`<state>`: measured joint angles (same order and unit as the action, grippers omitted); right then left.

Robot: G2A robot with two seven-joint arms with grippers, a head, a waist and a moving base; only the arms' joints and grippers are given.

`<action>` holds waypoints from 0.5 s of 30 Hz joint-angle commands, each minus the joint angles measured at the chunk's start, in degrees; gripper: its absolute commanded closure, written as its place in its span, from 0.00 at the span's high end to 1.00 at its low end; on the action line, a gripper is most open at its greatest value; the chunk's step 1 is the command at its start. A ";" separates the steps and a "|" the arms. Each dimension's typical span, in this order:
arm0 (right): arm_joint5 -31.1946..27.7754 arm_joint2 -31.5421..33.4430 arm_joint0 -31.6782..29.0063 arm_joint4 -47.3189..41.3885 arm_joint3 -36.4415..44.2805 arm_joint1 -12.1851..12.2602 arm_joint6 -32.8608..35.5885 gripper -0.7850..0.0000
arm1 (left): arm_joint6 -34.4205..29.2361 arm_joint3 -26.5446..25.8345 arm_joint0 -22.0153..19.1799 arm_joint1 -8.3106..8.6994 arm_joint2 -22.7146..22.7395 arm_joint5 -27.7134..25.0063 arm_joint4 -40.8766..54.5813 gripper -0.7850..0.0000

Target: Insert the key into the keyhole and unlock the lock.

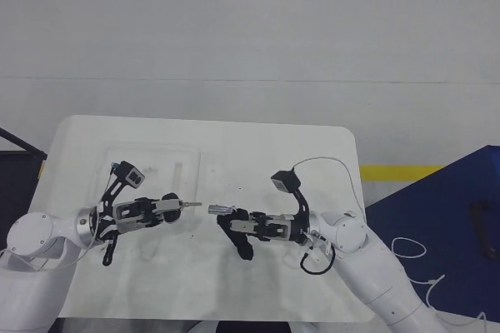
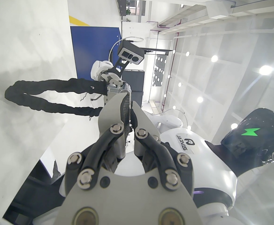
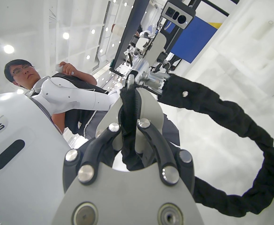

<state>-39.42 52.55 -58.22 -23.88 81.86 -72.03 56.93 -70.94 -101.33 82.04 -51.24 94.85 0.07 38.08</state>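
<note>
The left gripper (image 1: 172, 202), closed on the key (image 1: 190, 204), holds the blade level and pointing right at the lock (image 1: 220, 208), a small gap away. The right gripper (image 1: 236, 221), clamped on the lock, presents its silver end leftward, nearly in line and a shade nearer.

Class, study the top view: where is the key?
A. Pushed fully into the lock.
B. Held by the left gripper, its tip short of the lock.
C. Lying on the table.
B: the key juts from the left gripper, with a gap before the lock held by the right gripper.
</note>
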 commanded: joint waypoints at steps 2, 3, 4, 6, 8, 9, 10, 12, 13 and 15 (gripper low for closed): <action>0.18 -0.23 0.14 -0.64 -0.37 -0.06 0.31 0.00 | -1.01 0.34 0.42 0.07 0.00 1.22 0.73 0.00; 0.29 -0.26 0.21 -0.80 -0.49 -0.08 0.32 0.00 | -1.60 0.46 0.44 0.09 0.17 1.29 1.45 0.00; 0.35 -0.21 0.22 -1.14 -0.64 -0.10 0.06 0.00 | -1.31 0.64 0.62 0.04 0.48 0.67 2.36 0.00; 0.35 -0.21 0.22 -1.14 -0.64 -0.10 0.06 0.00 | -1.31 0.64 0.62 0.04 0.48 0.67 2.36 0.00; 0.35 -0.21 0.22 -1.14 -0.64 -0.10 0.06 0.00 | -1.31 0.64 0.62 0.04 0.48 0.67 2.36 0.00; 0.35 -0.21 0.22 -1.14 -0.64 -0.10 0.06 0.00 | -1.31 0.64 0.62 0.04 0.48 0.67 2.36 0.00; 0.35 -0.21 0.22 -1.14 -0.64 -0.10 0.06 0.00 | -1.31 0.64 0.62 0.04 0.48 0.67 2.36 0.00; 0.35 -0.21 0.22 -1.14 -0.64 -0.10 0.06 0.00 | -1.31 0.64 0.62 0.04 0.48 0.67 2.36 0.00; 0.35 -0.21 0.22 -1.14 -0.64 -0.10 0.06 0.00 | -1.31 0.64 0.62 0.04 0.48 0.67 2.36 0.00; 0.35 -0.21 0.22 -1.14 -0.64 -0.10 0.06 0.00 | -1.31 0.64 0.62 0.04 0.48 0.67 2.36 0.00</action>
<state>-39.07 52.34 -58.00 -25.02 81.22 -72.14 56.99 -72.25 -100.70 82.66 -51.20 95.33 0.74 40.43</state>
